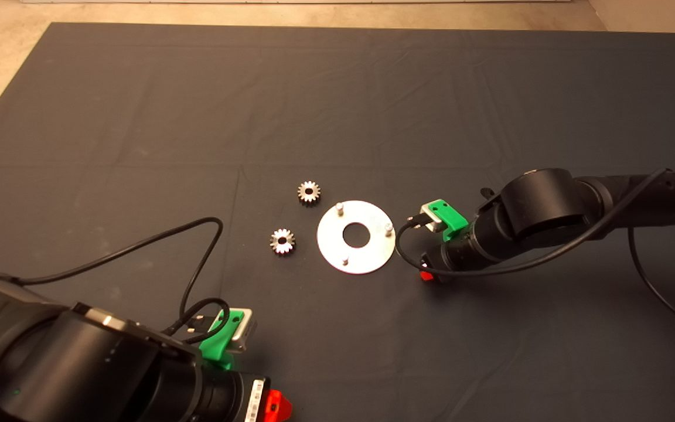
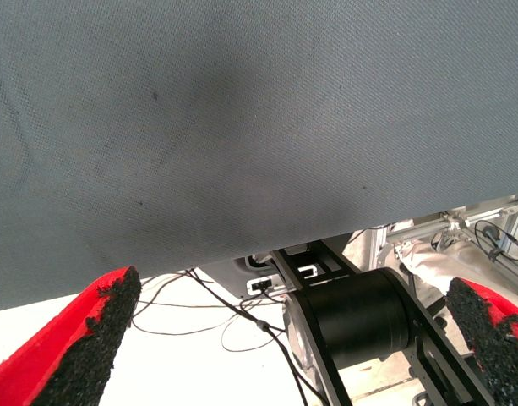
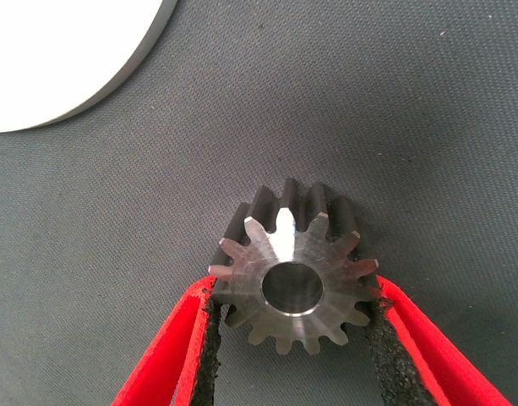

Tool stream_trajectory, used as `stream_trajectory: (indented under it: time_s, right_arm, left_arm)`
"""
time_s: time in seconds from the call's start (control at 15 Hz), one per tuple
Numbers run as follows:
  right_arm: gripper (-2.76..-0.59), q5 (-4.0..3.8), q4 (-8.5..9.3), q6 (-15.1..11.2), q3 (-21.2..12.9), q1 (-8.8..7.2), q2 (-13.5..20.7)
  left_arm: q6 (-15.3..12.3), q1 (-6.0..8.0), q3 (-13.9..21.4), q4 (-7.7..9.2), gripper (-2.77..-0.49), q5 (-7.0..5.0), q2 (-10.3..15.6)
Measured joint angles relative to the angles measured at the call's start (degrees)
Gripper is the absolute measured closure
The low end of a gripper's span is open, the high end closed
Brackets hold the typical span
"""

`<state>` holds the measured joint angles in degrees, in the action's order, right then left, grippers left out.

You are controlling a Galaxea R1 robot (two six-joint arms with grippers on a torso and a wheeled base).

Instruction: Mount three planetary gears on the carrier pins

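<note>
The flat silver disc [image 1: 367, 258] lies on the mat at mid-table with three upright carrier pins [image 1: 340, 207], [image 1: 388, 227], [image 1: 345, 261], all bare. Two steel planetary gears [image 1: 309, 191], [image 1: 282, 241] lie on the mat just left of the disc. My right gripper [image 1: 428, 272] is low over the mat just right of the disc. In the right wrist view it [image 3: 294, 289] is shut on a third gear [image 3: 297, 271], pads against its teeth on both sides, with the disc's edge [image 3: 64, 51] close by. This gear is hidden in the head view.
My left gripper [image 1: 276, 405] waits at the lower left edge, open and empty [image 2: 292, 292], looking past the mat's edge at the floor and robot base. Cables loop from both wrists over the mat.
</note>
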<state>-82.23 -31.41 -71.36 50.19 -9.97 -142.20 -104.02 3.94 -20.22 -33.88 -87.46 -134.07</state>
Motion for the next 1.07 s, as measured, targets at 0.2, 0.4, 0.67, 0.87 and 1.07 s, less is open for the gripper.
stream_trajectory:
  time_s: [0.2,0.4,0.67,0.87,1.07]
  right_arm:
    - [-1.08,0.04,-0.03,0.06,0.00,0.16,-0.02]
    - [-0.97,0.00,-0.04,0.26,-0.09,0.17,0.02]
    - [-0.93,-0.21,-0.12,0.38,-1.78,-0.02,0.39]
    - [-0.89,-0.07,-0.07,0.41,-4.87,-0.88,0.48]
    - [-0.89,-0.10,-0.10,0.41,-5.90,-3.06,0.91]
  left_arm:
    - [0.00,0.00,0.00,0.00,-2.62,0.00,0.00]
    - [0.00,0.00,0.00,0.00,-2.62,0.00,0.00]
    - [0.00,0.00,0.00,0.00,-2.62,0.00,0.02]
    - [0.00,0.00,0.00,0.00,-2.62,-0.02,0.02]
    - [-0.01,0.00,0.00,0.01,-2.62,-0.01,0.00]
